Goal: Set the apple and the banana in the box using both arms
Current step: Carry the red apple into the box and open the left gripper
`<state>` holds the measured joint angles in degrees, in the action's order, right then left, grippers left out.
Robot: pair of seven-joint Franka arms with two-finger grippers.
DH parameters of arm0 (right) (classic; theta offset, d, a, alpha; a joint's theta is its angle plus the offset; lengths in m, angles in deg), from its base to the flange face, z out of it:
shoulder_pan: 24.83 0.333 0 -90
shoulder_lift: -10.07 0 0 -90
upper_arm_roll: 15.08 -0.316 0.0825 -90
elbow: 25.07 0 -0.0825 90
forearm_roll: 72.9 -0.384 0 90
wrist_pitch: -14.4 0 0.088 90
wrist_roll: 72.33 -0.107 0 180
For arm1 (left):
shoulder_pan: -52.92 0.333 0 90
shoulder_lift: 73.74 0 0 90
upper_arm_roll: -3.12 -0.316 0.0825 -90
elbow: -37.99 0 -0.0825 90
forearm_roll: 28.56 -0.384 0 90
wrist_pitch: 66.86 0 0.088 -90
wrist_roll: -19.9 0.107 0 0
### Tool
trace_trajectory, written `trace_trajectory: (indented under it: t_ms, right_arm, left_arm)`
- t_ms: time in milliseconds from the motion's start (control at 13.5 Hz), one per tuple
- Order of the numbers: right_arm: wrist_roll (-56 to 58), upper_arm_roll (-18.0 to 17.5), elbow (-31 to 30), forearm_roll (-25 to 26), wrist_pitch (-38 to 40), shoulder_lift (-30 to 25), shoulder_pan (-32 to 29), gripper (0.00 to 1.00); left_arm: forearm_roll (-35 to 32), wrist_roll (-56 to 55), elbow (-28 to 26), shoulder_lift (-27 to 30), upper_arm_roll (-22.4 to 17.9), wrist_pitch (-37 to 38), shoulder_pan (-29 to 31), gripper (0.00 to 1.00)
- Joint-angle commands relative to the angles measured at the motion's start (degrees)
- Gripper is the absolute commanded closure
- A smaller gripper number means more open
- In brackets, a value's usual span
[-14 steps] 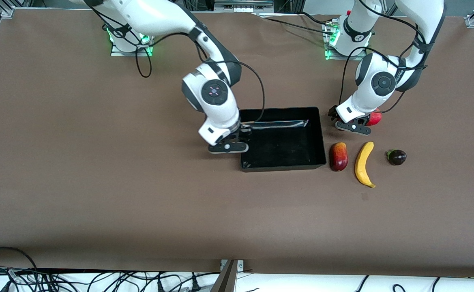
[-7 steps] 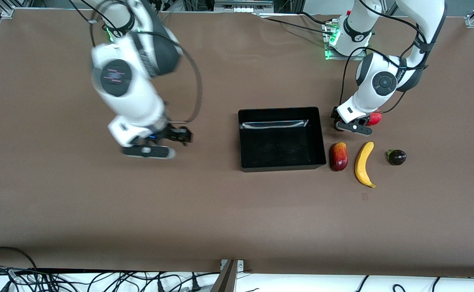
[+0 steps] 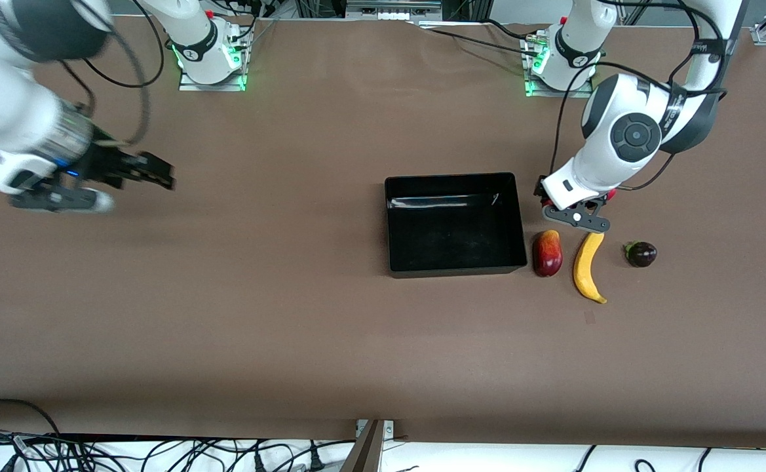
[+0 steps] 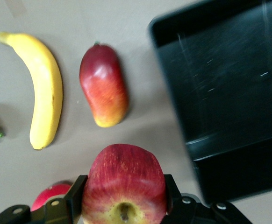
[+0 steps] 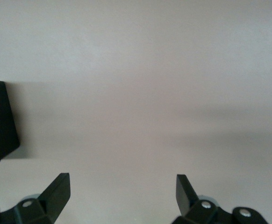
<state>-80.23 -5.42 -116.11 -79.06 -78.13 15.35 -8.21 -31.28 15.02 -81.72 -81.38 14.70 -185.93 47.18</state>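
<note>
The left pincer (image 4: 124,205) grips the apple (image 4: 124,184) above the counter (image 3: 291,314) beside the box (image 3: 455,265). It should carry across the rim before releasing. The right pincer (image 5: 122,191) hangs open, waiting; the banana (image 3: 587,267) lies near the box.

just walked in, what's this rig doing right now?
Two arms are loading fruit into the black box, which holds nothing yet. The left gripper is shut on the apple, up over the table beside the box. The banana lies on the table between a mango and a small dark fruit. The right gripper is open, over bare table toward the right arm's end.
</note>
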Motion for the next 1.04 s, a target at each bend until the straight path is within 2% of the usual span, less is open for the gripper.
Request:
trace_trajectory:
  t_ms: [0, 148, 296, 370, 667, 741, 815, 889, 963]
  right_arm:
    - [4.9, -8.2, -2.7, 2.5, 1.2, -3.6, -10.3, 0.00]
    - [5.4, -9.5, -6.2, 2.6, 1.0, -6.8, -12.8, 0.00]
    - [6.1, -9.4, -10.0, 2.7, -0.4, -9.9, -12.8, 0.00]
    - [6.3, -9.4, -10.0, 3.8, -0.7, -10.0, -12.8, 0.00]
    - [6.6, -9.3, -9.0, 5.0, -0.8, -9.5, -12.8, 0.00]
    - [6.5, -9.3, -8.8, 5.0, -1.0, -9.4, -12.8, 0.00]
    - [6.6, -9.3, -8.5, 5.1, -1.2, -9.2, -12.8, 0.00]
    - [6.2, -9.3, -8.2, 5.1, -1.2, -9.1, -12.8, 0.00]
    - [6.5, -9.3, -7.0, 5.4, -0.7, -8.8, -12.8, 0.00]
  left_arm:
    - [-0.4, -10.2, 6.7, -5.3, 4.9, 3.0, -1.0, 0.87]
    - [-0.3, -14.8, 8.2, -9.4, 7.8, 0.7, -1.1, 0.87]
    - [-0.3, -16.1, 7.4, -12.1, 8.5, -3.3, -2.0, 0.87]
    - [-0.3, -16.8, 6.1, -13.2, 8.5, -4.4, -2.2, 0.88]
    - [-0.4, -20.3, -1.6, -15.6, 8.6, -16.9, -4.4, 0.86]
    - [-0.4, -20.4, -2.6, -15.6, 8.6, -17.8, -4.8, 0.77]
    - [-0.4, -20.8, -3.1, -15.6, 8.6, -17.9, -4.7, 0.34]
    - [-0.4, -21.5, -3.2, -15.5, 8.6, -17.8, -4.7, 0.05]
    - [-0.4, -21.8, -2.7, -15.1, 8.6, -17.6, -4.7, 0.00]
